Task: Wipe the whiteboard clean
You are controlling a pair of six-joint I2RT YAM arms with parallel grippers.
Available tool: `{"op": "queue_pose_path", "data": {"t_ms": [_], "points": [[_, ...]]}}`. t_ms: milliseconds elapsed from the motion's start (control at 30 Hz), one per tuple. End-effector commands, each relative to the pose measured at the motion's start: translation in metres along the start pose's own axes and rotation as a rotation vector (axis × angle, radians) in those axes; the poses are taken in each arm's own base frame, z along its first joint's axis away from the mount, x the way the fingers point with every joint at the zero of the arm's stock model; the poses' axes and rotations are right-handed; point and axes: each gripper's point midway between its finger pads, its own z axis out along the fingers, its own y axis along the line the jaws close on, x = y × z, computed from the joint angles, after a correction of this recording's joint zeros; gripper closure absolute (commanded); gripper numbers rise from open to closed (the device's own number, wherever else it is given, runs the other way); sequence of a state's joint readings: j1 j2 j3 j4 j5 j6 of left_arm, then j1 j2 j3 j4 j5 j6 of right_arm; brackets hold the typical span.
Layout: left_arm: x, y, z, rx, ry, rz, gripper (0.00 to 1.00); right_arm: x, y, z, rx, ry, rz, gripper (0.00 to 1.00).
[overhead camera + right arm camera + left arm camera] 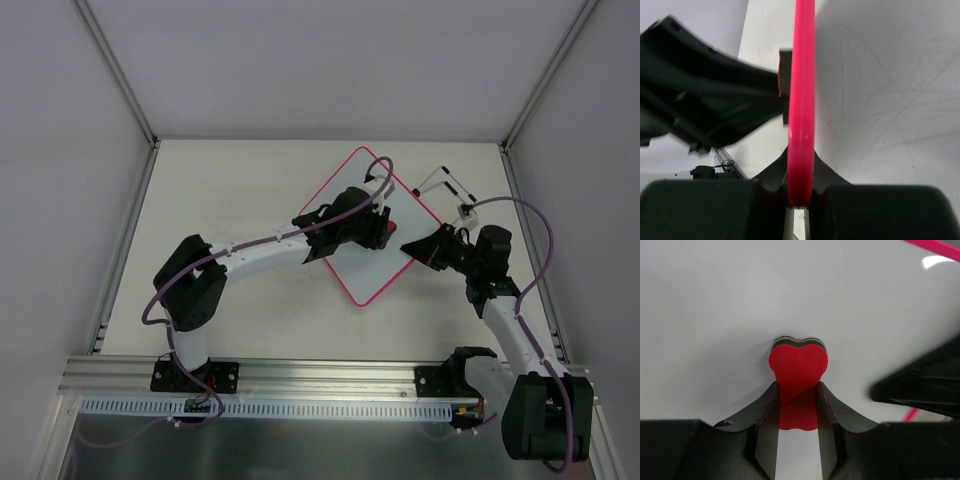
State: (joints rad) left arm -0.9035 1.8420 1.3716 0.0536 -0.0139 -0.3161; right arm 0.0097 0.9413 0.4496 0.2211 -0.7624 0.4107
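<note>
No readable text, label or number anywhere — the whiteboard (372, 232) shows no legible writing.

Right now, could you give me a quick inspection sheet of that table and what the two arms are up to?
Surface: pale table, lightly scuffed.
Job's things: whiteboard lies turned like a diamond, with no writing seen on its visible parts; red eraser is against its face.
Clutter: small white-and-black object sits beside the board's far right edge; cannot tell what it is.
Grippers: left gripper is shut on the red eraser; right gripper is shut on the whiteboard's pink frame.
Cables: purple cables run along both arms, and one loops over the board's far corner.
Surroundings: white walls; metal rail at the near edge.
</note>
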Motion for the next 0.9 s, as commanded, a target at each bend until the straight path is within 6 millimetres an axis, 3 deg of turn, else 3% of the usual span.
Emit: {"op": "queue_pose_path", "data": {"t_ms": [0, 133, 200, 267, 300, 333, 367, 400, 467, 500, 533, 600, 700, 867], "points": [[0.064, -0.078, -0.005, 0.211, 0.16, 0.077, 1.0, -0.009, 0.076, -0.013, -0.309, 0.022, -0.208, 1.0], [0.084, -0.087, -0.018, 0.228, 0.206, 0.057, 1.0, -0.01, 0.074, -0.011, -0.3, 0.017, -0.208, 1.0], [0.097, -0.075, -0.024, 0.187, 0.227, 0.05, 1.0, -0.012, 0.074, -0.011, -0.294, 0.009, -0.209, 1.0], [0.094, -0.066, -0.034, 0.152, 0.208, 0.046, 1.0, -0.014, 0.073, -0.011, -0.292, 0.006, -0.211, 1.0], [0.108, -0.055, -0.039, 0.122, 0.23, 0.039, 1.0, -0.014, 0.073, -0.01, -0.29, 0.006, -0.209, 1.0], [0.099, -0.045, -0.046, 0.094, 0.202, 0.02, 1.0, -0.015, 0.072, -0.01, -0.287, 0.004, -0.209, 1.0], [0.101, -0.036, -0.05, 0.068, 0.203, -0.013, 1.0, -0.015, 0.073, -0.01, -0.29, 0.003, -0.215, 1.0], [0.116, -0.02, -0.054, 0.034, 0.228, -0.028, 1.0, -0.015, 0.072, -0.01, -0.287, 0.003, -0.215, 1.0], [0.109, 0.009, -0.061, -0.042, 0.196, -0.085, 1.0, -0.016, 0.07, -0.009, -0.281, -0.002, -0.217, 1.0], [0.12, 0.024, -0.065, -0.076, 0.214, -0.105, 1.0, -0.016, 0.069, -0.009, -0.279, -0.002, -0.217, 1.0], [0.113, 0.044, -0.069, -0.116, 0.193, -0.147, 1.0, -0.016, 0.069, -0.009, -0.278, -0.004, -0.218, 1.0], [0.122, 0.068, -0.076, -0.174, 0.197, -0.187, 1.0, -0.017, 0.068, -0.009, -0.275, -0.005, -0.223, 1.0], [0.12, 0.102, -0.088, -0.259, 0.164, -0.223, 1.0, -0.02, 0.067, -0.009, -0.27, -0.014, -0.227, 1.0], [0.117, 0.161, -0.123, -0.436, 0.115, -0.341, 1.0, -0.027, 0.07, -0.01, -0.274, -0.026, -0.254, 1.0]]}}
